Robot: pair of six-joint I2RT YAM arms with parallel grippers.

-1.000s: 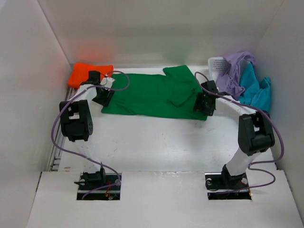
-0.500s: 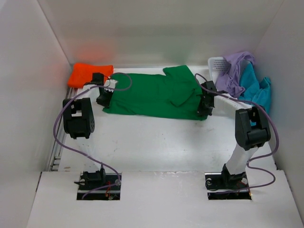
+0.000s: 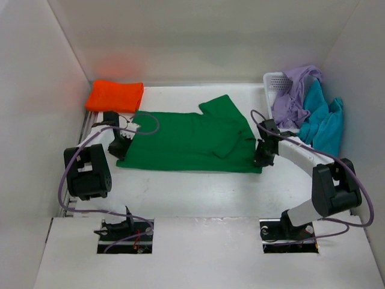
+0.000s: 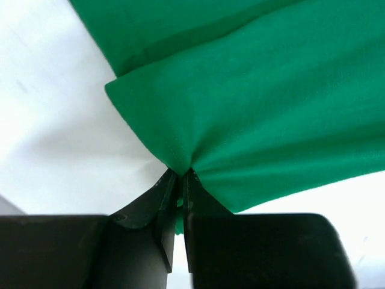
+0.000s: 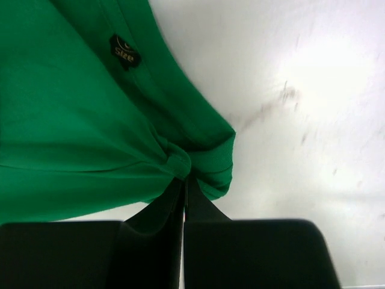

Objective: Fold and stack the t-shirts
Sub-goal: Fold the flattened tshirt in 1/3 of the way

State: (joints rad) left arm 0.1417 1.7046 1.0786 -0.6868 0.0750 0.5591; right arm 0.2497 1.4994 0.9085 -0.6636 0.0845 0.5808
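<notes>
The green shirt (image 3: 186, 141) lies spread across the middle of the white table (image 3: 198, 192), long side running left to right, with one sleeve sticking out from its far edge near the right end. The left gripper (image 3: 122, 146) has its fingers pressed together on the shirt's left edge; the wrist view shows the cloth (image 4: 271, 108) gathered into a small pucker between the fingertips (image 4: 180, 180). The right gripper (image 3: 261, 158) pinches the near right corner in the same way (image 5: 183, 180), the hem bunched there (image 5: 72, 120) and a small black size label (image 5: 124, 52) showing close to that edge.

The near edge of the shirt runs fairly straight between the two grippers. In front of it a broad strip of bare table reaches to the arm bases. Behind it a narrower bare strip runs to the back wall.

The orange shirt (image 3: 115, 95) sits folded in the far left corner, just beside the green shirt's far left corner. The purple shirt (image 3: 295, 90) and the teal shirt (image 3: 322, 117) hang rumpled over the white basket (image 3: 274, 80) in the far right corner, close against the right wall.
</notes>
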